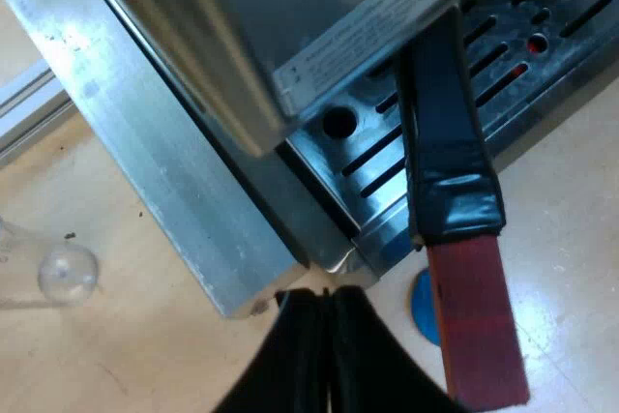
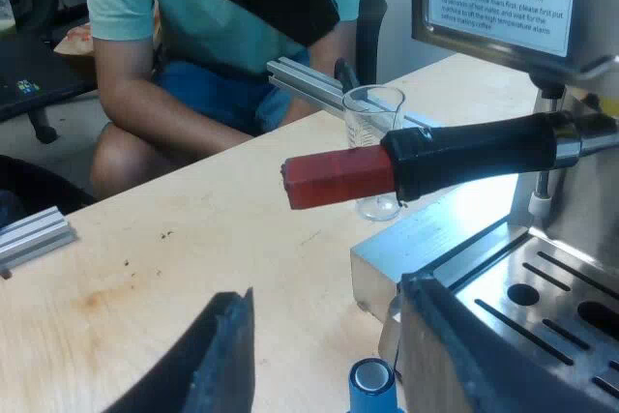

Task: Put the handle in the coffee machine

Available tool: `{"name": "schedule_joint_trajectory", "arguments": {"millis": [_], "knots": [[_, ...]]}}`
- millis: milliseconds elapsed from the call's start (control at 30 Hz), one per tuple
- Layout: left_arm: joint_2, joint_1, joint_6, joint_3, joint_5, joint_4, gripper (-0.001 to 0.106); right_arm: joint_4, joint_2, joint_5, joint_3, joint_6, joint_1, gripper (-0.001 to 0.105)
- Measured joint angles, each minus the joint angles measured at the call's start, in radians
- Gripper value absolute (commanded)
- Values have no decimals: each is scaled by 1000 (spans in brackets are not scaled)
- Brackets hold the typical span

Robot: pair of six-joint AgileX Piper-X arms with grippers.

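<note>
- Your left gripper has its two black fingers pressed together, with nothing between them.
- It hovers just off a lower corner of the espresso machine, which lies at its twelve o'clock.
- At about two o'clock from the left gripper, the holder's dark handle comes out from under the machine's front. It crosses the slotted drip tray and passes the tray's edge.
- The handle's red end hangs out over the pale wooden table, clear of the left gripper and not touching it.
- A blue tamper shows partly beneath the red end, down on the table beside the tray's edge.
- At about ten o'clock from the left gripper, a clear measuring glass stands on the table, well apart from the machine.
- Your right gripper is spread wide, with its fingers apart and gripping nothing.
- At twelve o'clock from the right gripper, the handle lies level and side-on, with its red end pointing away from the machine. Its metal neck runs in under the machine's front, so the holder sits in the machine; you cannot see the seat itself.
- The blue tamper stands upright on the table between the right fingers, touching neither.
- The measuring glass stands just beyond the red end.
- At about eleven o'clock, a person in a teal shirt sits at the table's far edge, near an aluminium rail.
</note>
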Motion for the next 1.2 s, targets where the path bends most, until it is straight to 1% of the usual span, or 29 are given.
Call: {"name": "schedule_joint_trajectory", "arguments": {"millis": [33,100,233,333,500,700,833,967,1000,1033,1067,1133,1200], "knots": [[8,-4,-15,26,0,-22,0,0,0,0,0,0,0,39],[18,-4,-19,37,-3,-24,0,0,0,0,0,0,0,39],[51,-4,-23,64,40,-32,0,0,0,0,0,0,0,39],[84,-4,-24,84,44,-36,0,0,0,0,0,0,0,39],[132,-4,-26,94,45,-43,0,0,0,0,0,0,0,39],[141,-4,-27,94,45,-58,0,0,0,0,0,0,0,39],[140,-4,-67,94,49,-58,0,6,0,0,0,0,0,39],[140,-33,-101,94,51,-55,0,8,0,0,0,0,0,39],[140,-51,-111,94,45,-55,0,10,-2,0,0,0,0,39],[140,-74,-121,94,25,-55,0,15,-5,0,0,0,0,39],[140,-80,-128,94,13,-55,0,16,-8,0,0,0,0,39],[140,-123,-150,94,-49,-60,0,23,-27,5,0,0,0,39],[140,-151,-173,94,-74,-61,0,55,-49,14,0,-16,0,39]]}}
